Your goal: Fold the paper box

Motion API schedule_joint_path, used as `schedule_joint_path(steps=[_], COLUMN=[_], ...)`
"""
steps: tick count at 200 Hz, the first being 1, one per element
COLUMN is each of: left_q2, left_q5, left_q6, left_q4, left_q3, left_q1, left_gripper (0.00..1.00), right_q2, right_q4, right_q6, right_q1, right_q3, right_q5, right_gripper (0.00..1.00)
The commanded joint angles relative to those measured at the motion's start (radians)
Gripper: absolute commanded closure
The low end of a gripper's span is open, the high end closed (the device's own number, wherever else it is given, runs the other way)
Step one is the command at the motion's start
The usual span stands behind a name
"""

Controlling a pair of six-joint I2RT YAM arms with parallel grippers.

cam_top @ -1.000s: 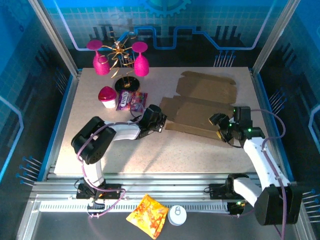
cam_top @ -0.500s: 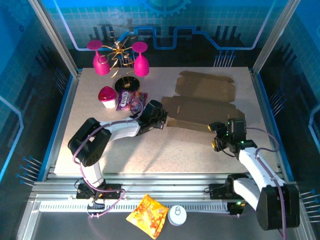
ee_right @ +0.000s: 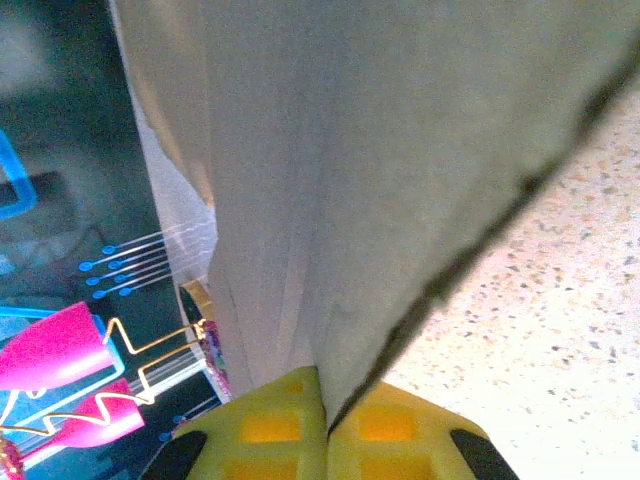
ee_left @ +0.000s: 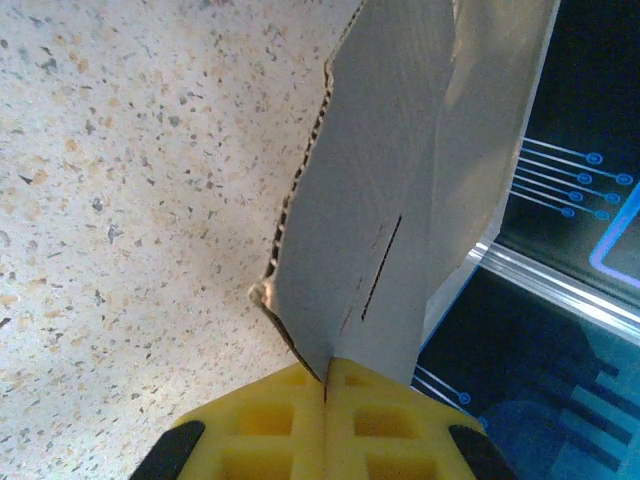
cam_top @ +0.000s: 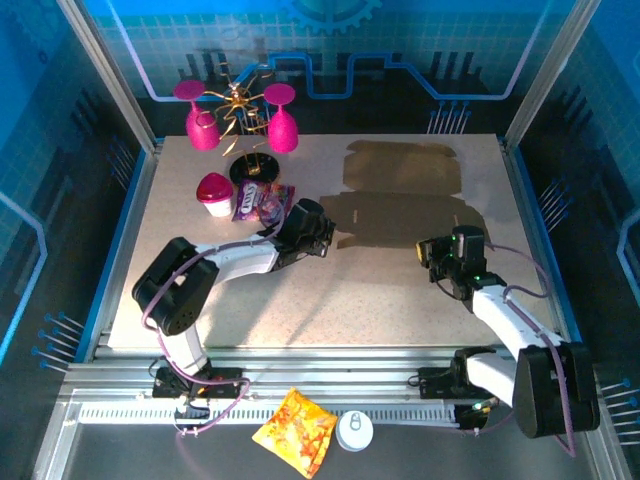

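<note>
Two small things are lying nearest, on the dark surface in front of the metal rail: an orange-yellow snack bag [cam_top: 295, 430] and a white round cap [cam_top: 354, 430]. Farther in, the right gripper [cam_top: 435, 258] is now pinching the near right part of the paper box [cam_top: 400, 215]. Its jaws are pressed together on the cardboard, while one second ago they were spread. The left gripper [cam_top: 322, 240] is still holding the left edge of the box with its jaws pressed on the corrugated edge, as the left wrist view is showing. The box is sitting on the far right part of the bench. Its near edge is now lying farther from the arm bases than before, and its outline is looking blurred. Beyond the left gripper, a purple packet [cam_top: 262, 203] and a pink cup [cam_top: 214, 193] are staying in their places.
</note>
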Motion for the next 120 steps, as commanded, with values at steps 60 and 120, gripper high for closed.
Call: schedule_joint_path(steps=[60, 120], left_q2=[-0.296, -0.463], left_q5=[-0.035, -0.135], left_q6=[0.413, 0.664], left_q4=[-0.286, -0.461], left_q3=[0.147, 0.265], left_q1=[0.046, 0.085], left_gripper=[0.29, 0.27], right_q2=[-0.006, 0.043], right_q4=[-0.316, -0.319], right_q6=[-0.117, -0.275], right_q1=[0.003, -0.003], right_q3=[0.454, 0.757], right_q5=[0.066, 0.015], right_gripper=[1.0, 1.0])
